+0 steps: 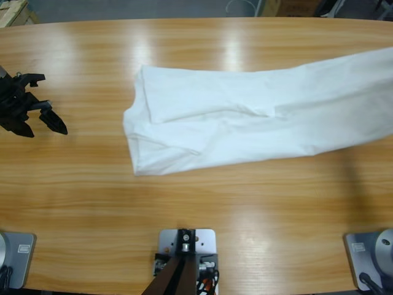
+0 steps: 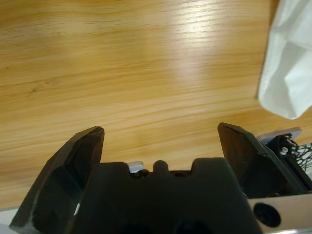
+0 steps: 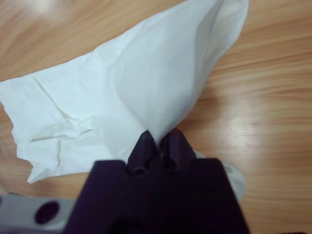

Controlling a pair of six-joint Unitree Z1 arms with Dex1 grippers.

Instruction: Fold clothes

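Note:
The white T-shirt (image 1: 245, 120) lies folded lengthwise as a long band across the table, from the middle out past the right edge, where its end rises off the wood. In the right wrist view my right gripper (image 3: 158, 139) is shut on a pinch of the T-shirt (image 3: 146, 87), which fans out from the jaws; this gripper is outside the high view. My left gripper (image 1: 43, 126) is at the far left of the table, open and holding nothing. In the left wrist view its jaws (image 2: 161, 134) stand wide apart over bare wood, with the T-shirt's corner (image 2: 287, 73) off to the upper right.
The wooden table (image 1: 184, 203) stretches wide around the shirt. Bare wood lies between the left gripper and the shirt's left end, and along the whole front edge.

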